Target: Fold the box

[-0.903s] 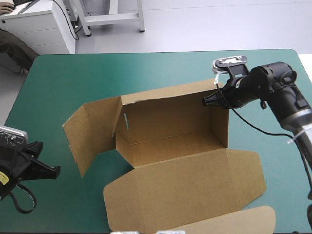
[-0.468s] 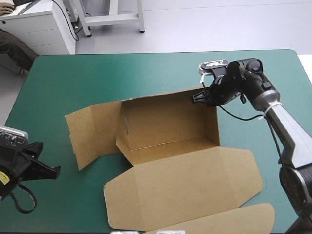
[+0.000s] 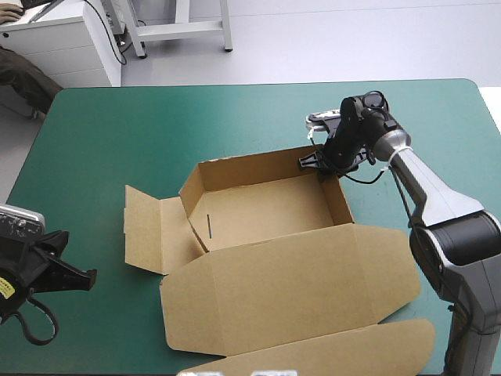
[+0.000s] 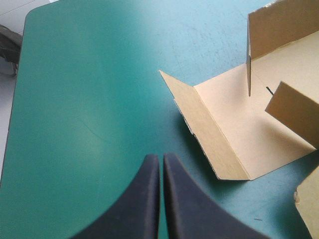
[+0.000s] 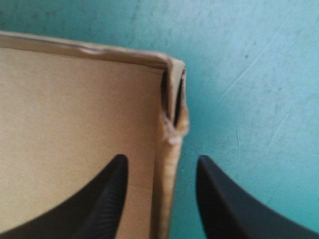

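The brown box [image 3: 266,207] stands mid-table as an open tray with its far, left and right walls raised. Its lid [image 3: 290,290] lies flat toward the near edge, and one end flap [image 3: 149,235] is folded out at the left, its outer half slanting up. My right gripper [image 3: 311,162] is open at the far right corner. In the right wrist view its gripper [image 5: 162,159] straddles the doubled corner wall [image 5: 172,134], one finger inside the box and one outside. My left gripper [image 3: 78,278] is shut with nothing held, near the table's left front corner. The left wrist view shows this gripper [image 4: 161,159] pointing at the left flap [image 4: 234,124].
The lid's rounded tuck flap [image 3: 352,352] reaches the table's near edge. Teal-green cover [image 3: 156,125] lies between the box and the far and left edges.
The right gripper has moved down with the box's far right corner, lowering the box. The left end flap has come down with the box. The left arm has not moved.
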Tool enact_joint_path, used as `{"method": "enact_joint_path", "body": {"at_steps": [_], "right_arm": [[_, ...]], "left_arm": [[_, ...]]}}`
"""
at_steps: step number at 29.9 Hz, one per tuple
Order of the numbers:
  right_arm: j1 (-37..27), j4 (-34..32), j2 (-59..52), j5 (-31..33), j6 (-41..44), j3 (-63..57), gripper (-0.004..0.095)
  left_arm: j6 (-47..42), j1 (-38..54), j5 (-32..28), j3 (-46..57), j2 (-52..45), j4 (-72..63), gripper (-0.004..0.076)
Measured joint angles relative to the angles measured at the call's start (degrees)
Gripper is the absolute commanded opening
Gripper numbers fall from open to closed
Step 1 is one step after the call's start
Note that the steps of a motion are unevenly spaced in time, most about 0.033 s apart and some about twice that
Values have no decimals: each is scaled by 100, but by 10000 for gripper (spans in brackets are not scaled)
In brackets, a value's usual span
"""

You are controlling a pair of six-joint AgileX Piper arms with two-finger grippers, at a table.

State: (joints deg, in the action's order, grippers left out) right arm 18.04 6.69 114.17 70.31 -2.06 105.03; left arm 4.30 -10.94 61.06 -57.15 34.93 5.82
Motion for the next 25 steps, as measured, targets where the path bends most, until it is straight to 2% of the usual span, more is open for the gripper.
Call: {"method": "enact_joint_path", "body": {"at_steps": [3, 10, 25], "right_arm": [[6, 0, -67, 12, -38, 262, 891], [6, -7, -604, 55, -111, 346, 886], [6, -2, -2640, 98, -277, 346, 886]], "left_arm": [[-12, 0, 19, 0, -25, 0, 8], [-12, 0, 26, 0, -25, 0, 8], [-12, 0, 49, 0, -25, 0, 8]]}}
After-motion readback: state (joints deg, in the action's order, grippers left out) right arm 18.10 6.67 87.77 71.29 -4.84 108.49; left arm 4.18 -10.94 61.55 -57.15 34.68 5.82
